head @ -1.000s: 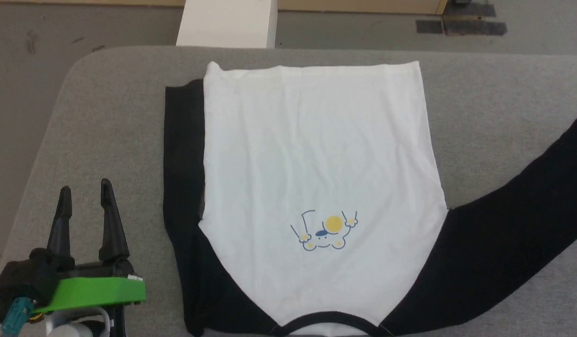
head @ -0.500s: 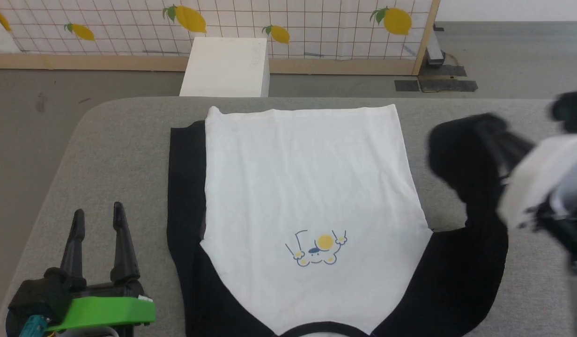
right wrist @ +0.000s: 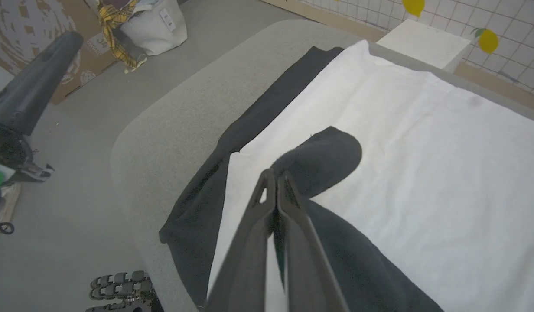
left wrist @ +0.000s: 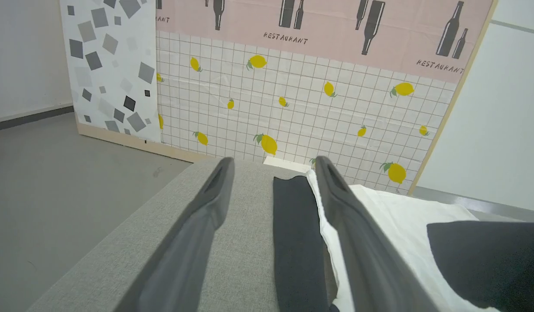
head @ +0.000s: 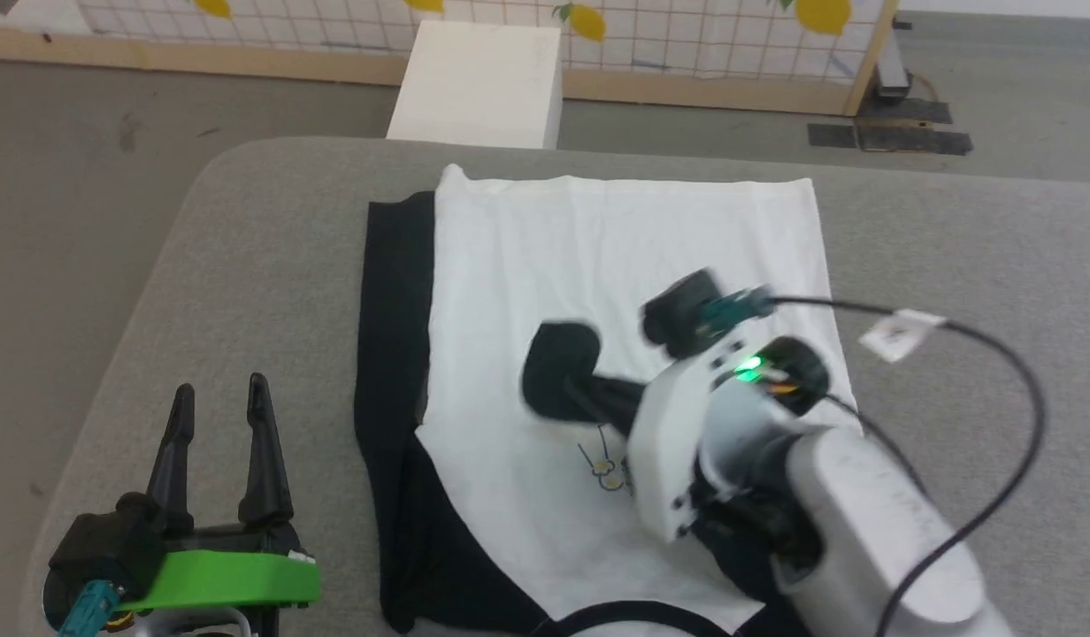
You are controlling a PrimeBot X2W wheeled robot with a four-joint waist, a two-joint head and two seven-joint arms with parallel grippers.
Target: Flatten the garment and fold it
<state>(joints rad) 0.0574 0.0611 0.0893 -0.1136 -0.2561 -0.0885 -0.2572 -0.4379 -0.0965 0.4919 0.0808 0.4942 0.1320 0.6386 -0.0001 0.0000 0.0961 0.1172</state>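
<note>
The garment [head: 616,239] lies on the grey table [head: 244,265], white body spread flat, collar nearest me. One black sleeve [head: 395,354] is folded along its left edge. My right gripper [head: 573,394] is over the middle of the white body, shut on the end of the other black sleeve [head: 558,363]. In the right wrist view that gripper [right wrist: 275,175] has its jaws pressed together, and the sleeve cuff [right wrist: 327,156] is held up above the white cloth [right wrist: 423,151]. My left gripper [head: 222,387] stands open beside the garment's left edge, holding nothing. In the left wrist view, its fingers [left wrist: 274,162] frame the folded sleeve [left wrist: 297,234].
A white box [head: 479,80] stands on the floor behind the table's far edge. A lemon-print screen [left wrist: 293,108] closes off the back. The right arm's cable [head: 996,354] loops over the table's right side. Bags and cardboard [right wrist: 141,26] sit on the floor to the left.
The head camera has shifted. My right gripper has carried the black sleeve from the table's right side leftwards, over the white body. The left gripper has stayed open in place.
</note>
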